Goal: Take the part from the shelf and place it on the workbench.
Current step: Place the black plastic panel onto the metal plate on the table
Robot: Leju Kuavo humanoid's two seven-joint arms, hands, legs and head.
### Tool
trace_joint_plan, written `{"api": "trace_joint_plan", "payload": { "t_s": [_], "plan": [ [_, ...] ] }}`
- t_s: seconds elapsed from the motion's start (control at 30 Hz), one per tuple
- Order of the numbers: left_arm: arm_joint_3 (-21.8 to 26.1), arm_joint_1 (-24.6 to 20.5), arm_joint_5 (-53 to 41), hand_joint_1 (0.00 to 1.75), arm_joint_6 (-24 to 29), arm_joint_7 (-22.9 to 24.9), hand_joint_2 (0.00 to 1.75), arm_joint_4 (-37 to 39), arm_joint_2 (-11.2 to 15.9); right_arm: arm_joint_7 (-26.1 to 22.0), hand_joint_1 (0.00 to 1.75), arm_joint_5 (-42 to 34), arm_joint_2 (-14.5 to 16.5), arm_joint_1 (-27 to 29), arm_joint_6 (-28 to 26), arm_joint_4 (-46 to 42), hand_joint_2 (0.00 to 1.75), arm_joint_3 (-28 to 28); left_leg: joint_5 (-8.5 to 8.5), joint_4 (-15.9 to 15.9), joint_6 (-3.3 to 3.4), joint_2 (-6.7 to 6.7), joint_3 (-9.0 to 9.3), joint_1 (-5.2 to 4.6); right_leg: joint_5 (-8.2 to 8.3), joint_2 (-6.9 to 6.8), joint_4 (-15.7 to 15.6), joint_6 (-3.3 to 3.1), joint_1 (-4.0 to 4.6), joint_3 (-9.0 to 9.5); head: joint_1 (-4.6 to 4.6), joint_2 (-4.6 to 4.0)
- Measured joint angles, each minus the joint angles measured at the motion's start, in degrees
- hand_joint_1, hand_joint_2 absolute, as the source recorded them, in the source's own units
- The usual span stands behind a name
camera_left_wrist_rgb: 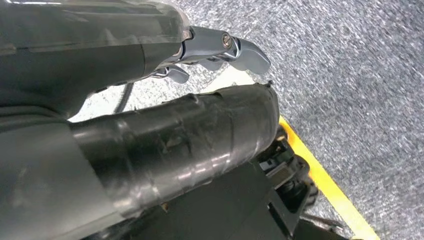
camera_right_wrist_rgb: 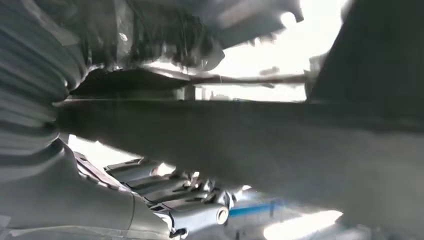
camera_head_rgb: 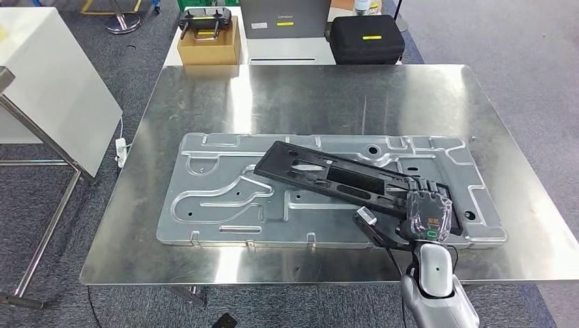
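The long black plastic part (camera_head_rgb: 328, 176) lies slantwise on a grey stamped metal panel (camera_head_rgb: 225, 198), which rests on the steel workbench (camera_head_rgb: 328, 96). My right hand (camera_head_rgb: 427, 215) grips the part's near right end, at the panel's right front corner. In the right wrist view the part (camera_right_wrist_rgb: 250, 135) crosses close in front as a dark bar, with my fingers (camera_right_wrist_rgb: 195, 212) wrapped on one side of it. My left hand (camera_left_wrist_rgb: 150, 115) hangs over grey carpet with nothing in it; its taped thumb and silver fingers are apart.
Behind the workbench stand a cardboard box (camera_head_rgb: 208, 44) with a black device, a grey case (camera_head_rgb: 283, 18) and a black carry case (camera_head_rgb: 366, 39). A white table (camera_head_rgb: 48, 82) is at the left. A yellow floor line (camera_left_wrist_rgb: 325, 180) runs below my left hand.
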Motion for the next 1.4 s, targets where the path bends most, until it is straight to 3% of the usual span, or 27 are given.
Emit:
{"api": "trace_joint_plan", "payload": {
  "t_s": [0.03,0.07,0.13,0.2,0.33,0.4,0.47,0.5,0.53,0.57,0.63,0.7,0.8,0.87,0.97,1.0,1.03,1.07,1.1,1.17,1.2,1.27,1.33,1.4],
  "plan": [
    [0.0,0.1,0.1,0.00,0.0,-0.1,0.00,0.0,0.0,0.0,0.00,0.2,0.1,0.4,-0.1,0.4,1.75,0.0,-0.12,0.1,0.00,-0.03,0.04,0.00,0.59,-0.01,0.5,0.11,-0.08,-0.42,-0.01,0.01],
    [0.0,0.2,0.2,0.00,0.0,-0.1,0.00,0.0,0.0,0.0,0.00,0.5,0.2,0.7,-0.3,0.6,1.75,0.0,-0.30,0.3,-0.09,-0.07,0.11,0.03,2.18,-0.02,-1.3,0.18,-0.19,0.30,0.00,0.01],
    [0.0,0.2,0.4,0.00,0.0,-0.1,0.00,0.0,0.0,0.0,0.00,1.1,0.5,0.8,-0.7,0.8,1.75,0.0,-0.88,1.0,-0.50,-0.10,0.21,0.02,5.72,-0.07,-8.3,0.19,-0.32,3.69,0.01,0.01],
    [0.0,0.2,0.4,0.00,0.1,-0.1,0.00,0.0,0.0,0.0,0.00,1.4,0.9,0.8,-1.0,0.9,1.75,0.1,-1.44,1.6,-1.12,-0.09,0.18,-0.09,6.92,-0.01,-12.9,-0.29,-0.16,6.00,-0.07,0.01],
    [0.0,0.2,0.4,0.00,0.3,-0.1,0.00,0.0,0.0,-0.1,0.00,1.5,1.6,0.8,-1.2,0.9,0.00,0.4,-2.12,2.2,-2.35,-0.07,0.22,0.04,6.87,-0.02,-13.9,-1.78,0.02,6.66,-0.14,0.00],
    [0.0,0.3,0.6,0.00,0.3,-0.2,0.00,0.0,0.0,-0.2,0.00,1.7,1.9,0.9,-1.3,0.9,0.00,0.4,-4.75,6.1,-2.96,-0.05,-1.32,0.22,7.06,-0.19,-14.3,-2.39,-0.20,6.93,-0.19,0.01],
    [0.0,0.5,0.8,0.00,0.5,-0.3,0.00,0.0,0.0,-0.4,0.00,1.9,2.0,1.6,-1.6,0.4,0.00,0.4,-8.30,13.2,-3.39,-0.04,-4.41,0.41,7.07,-0.30,-14.3,-2.61,-0.19,6.94,-0.21,0.01],
    [0.0,0.7,1.0,0.00,0.8,-0.3,0.00,0.0,0.0,-0.6,0.00,1.7,2.0,2.2,-1.9,-0.2,0.00,0.4,-9.18,15.9,-3.52,-0.04,-5.61,0.49,7.07,-0.32,-14.3,-2.63,-0.18,6.94,-0.20,0.01],
    [0.0,0.9,1.2,0.00,1.2,-0.3,0.00,0.0,0.0,-1.1,0.00,1.1,2.1,3.0,-2.4,-1.0,0.00,0.4,-8.98,16.8,-3.57,-0.04,-5.96,0.54,7.06,-0.31,-14.3,-2.64,-0.19,6.95,-0.20,0.01],
    [0.0,1.1,1.5,0.00,1.8,-0.3,0.00,0.0,0.0,-1.8,0.00,0.1,2.2,4.1,-2.9,-2.1,0.00,0.4,-7.77,15.5,-3.54,-0.03,-5.31,0.57,7.05,-0.29,-14.3,-2.63,-0.20,7.00,-0.21,0.01],
    [0.1,1.3,2.0,0.00,3.4,-0.3,0.00,0.0,0.0,-4.2,0.00,-3.8,2.3,7.0,-4.2,-5.2,0.00,0.4,-4.12,8.2,-3.20,-0.04,-1.79,0.57,7.00,-0.30,-14.3,-2.48,-0.23,7.12,-0.20,0.01],
    [0.2,1.5,2.5,0.00,4.8,-0.4,0.00,0.0,0.1,-8.7,0.00,-11.5,2.7,10.1,-5.2,-9.3,0.00,0.4,-2.35,2.4,-2.69,-0.08,0.86,0.34,6.98,-0.33,-14.2,-1.96,-0.08,7.05,-0.20,0.01],
    [0.5,2.3,3.2,0.00,6.6,-0.6,0.00,0.0,0.1,-17.1,0.00,-26.1,3.4,14.2,-5.6,-16.7,0.00,0.4,-2.15,1.1,-1.81,-0.14,1.33,0.09,7.09,-0.30,-14.4,-0.85,-0.05,7.02,-0.19,0.00],
    [0.7,2.9,3.5,0.00,7.4,-0.6,0.00,0.0,0.1,-20.8,0.00,-31.2,3.6,16.7,-5.9,-21.6,0.00,0.4,-1.66,0.4,-0.97,-0.04,1.65,0.26,5.97,-0.25,-13.2,-0.34,-0.14,6.59,-0.14,0.00],
    [1.1,3.2,3.7,0.00,7.7,-0.6,0.00,0.0,0.1,-23.9,0.00,-33.4,3.6,19.8,-6.6,-28.4,0.00,0.3,-1.41,0.1,-0.15,0.06,1.72,0.22,0.66,-0.19,-3.7,-0.13,-0.21,2.36,-0.08,0.00],
    [1.3,3.3,3.8,0.00,7.7,-0.6,0.00,0.0,0.1,-24.5,0.00,-33.3,3.6,20.7,-6.7,-30.3,0.00,0.2,-1.46,0.1,-0.05,0.05,1.71,0.14,-0.55,-0.19,-0.5,-0.08,-0.23,0.83,-0.09,0.00],
    [1.4,3.4,3.9,0.00,7.7,-0.6,0.00,0.0,0.1,-25.1,0.00,-33.1,3.6,21.6,-6.8,-31.9,0.00,0.1,-1.52,0.2,-0.01,0.05,1.72,0.08,-0.70,-0.19,1.1,-0.05,-0.24,0.07,-0.09,0.00],
    [1.5,3.5,4.0,0.00,7.7,-0.6,0.00,0.0,0.1,-25.6,0.00,-32.8,3.6,22.2,-6.8,-33.3,0.00,0.0,-1.58,0.2,-0.03,0.03,1.74,0.05,0.20,-0.20,0.6,-0.07,-0.25,0.32,-0.09,0.00],
    [1.6,3.5,4.1,0.00,7.7,-0.6,0.00,0.0,0.1,-26.3,0.00,-32.6,3.6,22.8,-6.8,-34.7,0.00,0.0,-1.69,0.4,-0.10,0.01,1.78,0.04,1.95,-0.20,-2.1,-0.17,-0.26,1.63,-0.10,0.01],
    [1.7,3.5,4.3,0.00,7.7,-0.6,0.00,0.0,0.1,-27.5,0.00,-32.5,3.7,23.6,-6.8,-37.3,0.00,0.0,-2.09,0.9,-0.48,-0.03,1.77,-0.09,5.24,-0.21,-9.8,-0.55,-0.11,5.40,-0.09,0.01],
    [1.7,3.5,4.4,0.00,7.8,-0.6,0.00,0.0,0.1,-28.1,0.00,-32.7,3.9,23.9,-6.8,-38.4,0.00,0.0,-2.32,1.1,-0.75,-0.04,1.71,-0.18,6.06,-0.20,-12.4,-0.75,0.02,6.68,-0.10,0.01],
    [1.8,3.5,4.5,0.00,7.9,-0.6,0.00,0.0,0.1,-29.3,0.00,-33.5,4.3,24.4,-6.8,-40.1,0.00,0.0,-2.56,1.3,-1.30,-0.05,1.63,-0.34,6.12,-0.13,-13.9,-1.08,0.33,7.26,-0.13,0.01],
    [1.9,3.5,4.4,0.00,8.1,-0.6,0.00,0.0,0.1,-31.0,0.00,-35.1,4.8,24.9,-6.8,-41.3,0.00,0.0,-2.84,1.4,-1.86,-0.05,1.70,-0.33,6.33,-0.08,-14.2,-1.62,0.07,7.39,-0.14,0.01],
    [2.0,3.5,4.4,0.00,8.4,-0.6,0.00,0.0,0.2,-32.6,0.00,-37.1,5.6,25.2,-6.8,-42.2,0.00,-0.1,-4.90,4.2,-2.56,-0.04,0.64,-0.21,6.60,-0.16,-14.6,-2.26,-0.30,7.60,-0.26,0.01]
  ]
}}
